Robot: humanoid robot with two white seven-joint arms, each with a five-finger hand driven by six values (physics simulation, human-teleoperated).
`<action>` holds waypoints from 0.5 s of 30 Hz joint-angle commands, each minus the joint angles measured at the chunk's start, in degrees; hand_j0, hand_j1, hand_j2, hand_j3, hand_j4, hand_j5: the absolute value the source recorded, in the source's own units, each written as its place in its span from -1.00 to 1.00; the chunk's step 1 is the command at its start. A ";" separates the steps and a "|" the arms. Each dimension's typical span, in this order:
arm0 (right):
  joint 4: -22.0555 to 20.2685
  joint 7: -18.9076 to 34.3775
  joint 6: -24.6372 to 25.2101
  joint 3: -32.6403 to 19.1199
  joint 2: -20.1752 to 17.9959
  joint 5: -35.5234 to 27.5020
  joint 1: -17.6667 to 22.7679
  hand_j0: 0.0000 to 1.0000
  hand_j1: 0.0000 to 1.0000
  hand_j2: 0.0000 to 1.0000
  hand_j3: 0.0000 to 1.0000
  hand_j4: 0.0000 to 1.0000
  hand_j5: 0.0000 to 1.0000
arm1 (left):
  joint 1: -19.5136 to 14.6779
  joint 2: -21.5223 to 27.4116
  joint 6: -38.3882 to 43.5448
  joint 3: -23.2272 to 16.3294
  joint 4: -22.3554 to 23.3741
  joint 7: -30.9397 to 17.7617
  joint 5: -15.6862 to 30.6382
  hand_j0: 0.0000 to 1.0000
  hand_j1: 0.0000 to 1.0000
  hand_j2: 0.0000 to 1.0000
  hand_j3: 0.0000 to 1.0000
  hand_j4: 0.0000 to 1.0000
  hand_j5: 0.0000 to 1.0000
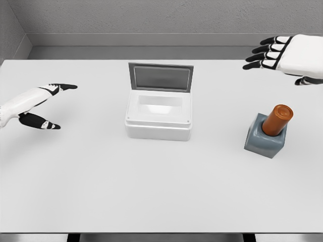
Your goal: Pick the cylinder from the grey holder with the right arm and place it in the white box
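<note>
An orange-brown cylinder (pixel 277 120) stands tilted in a grey block holder (pixel 264 138) at the right of the table. The white box (pixel 159 115) sits in the middle with its grey lid (pixel 160 77) raised at the back; nothing shows inside it. My right hand (pixel 282 56) hovers at the upper right, well above and behind the cylinder, its fingers stretched out flat and holding nothing. My left hand (pixel 38 103) rests at the far left with fingers spread, far from the box.
The white table (pixel 151 191) runs to a grey back wall (pixel 151 20). Its front edge lies near the bottom of the view.
</note>
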 commanded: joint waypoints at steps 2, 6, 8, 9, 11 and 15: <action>0.01 -0.03 0.15 0.20 0.02 -0.19 -0.09 1.00 1.00 1.00 1.00 1.00 1.00 | 0.00 -0.91 0.06 -0.05 0.63 0.11 0.46 1.00 1.00 1.00 1.00 1.00 1.00; 0.71 -0.03 0.15 0.20 -0.16 -0.36 -0.09 1.00 1.00 1.00 1.00 1.00 1.00 | -2.98 -0.91 0.06 -8.48 3.89 0.20 7.14 1.00 1.00 1.00 1.00 1.00 1.00; 1.15 -0.03 0.15 0.02 -1.21 -0.45 -1.23 1.00 1.00 1.00 1.00 1.00 1.00 | -6.24 -1.08 0.06 -14.28 3.71 0.20 12.40 1.00 1.00 1.00 1.00 1.00 1.00; 1.15 -0.03 0.15 0.20 -1.48 -0.45 -0.88 1.00 1.00 1.00 1.00 1.00 1.00 | -8.09 -1.17 0.06 -16.22 3.54 0.20 17.41 1.00 1.00 1.00 1.00 1.00 1.00; 1.50 -0.03 0.15 0.11 -2.97 -0.36 -0.79 1.00 1.00 1.00 1.00 1.00 1.00 | -10.28 -2.49 0.06 -16.48 3.45 0.11 22.25 1.00 1.00 1.00 1.00 1.00 1.00; 1.32 -0.03 0.15 1.96 -3.41 -0.27 -0.18 1.00 1.00 1.00 1.00 1.00 1.00 | -10.72 -4.51 0.06 -16.40 3.62 0.02 27.35 1.00 1.00 1.00 1.00 1.00 1.00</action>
